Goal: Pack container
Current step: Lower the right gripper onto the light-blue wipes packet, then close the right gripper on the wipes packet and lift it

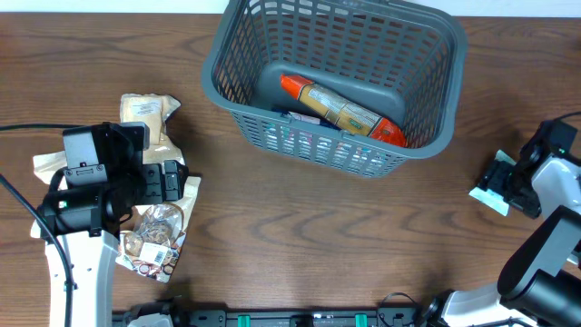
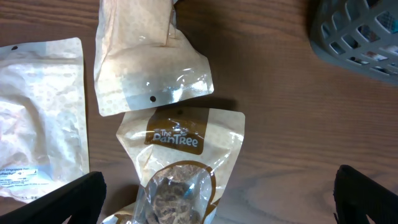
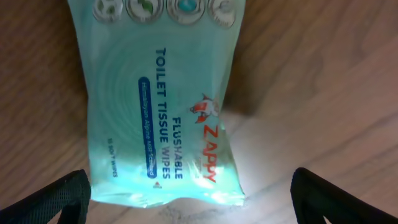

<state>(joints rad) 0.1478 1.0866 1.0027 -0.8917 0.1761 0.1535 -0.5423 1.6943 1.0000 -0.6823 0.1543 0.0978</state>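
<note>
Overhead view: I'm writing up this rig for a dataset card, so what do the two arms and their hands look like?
Both arms are white links joined by black housings: left arm, right arm. The left hand and right hand are blocky and black, with black fingers. A thin black cable runs to the left arm.

The overhead camera looks straight down on the tabletop (image 1: 300,245), from far enough to take in the basket (image 1: 336,150) at the top and the pouches (image 1: 145,113) at the left. The left wrist camera hangs close over those pouches, facing down, with a corner of the basket at its upper right; both show overhead too. The right wrist camera sits closer still above the wipes pack (image 3: 165,106), which overhead shows partly hidden under the right hand.
</note>
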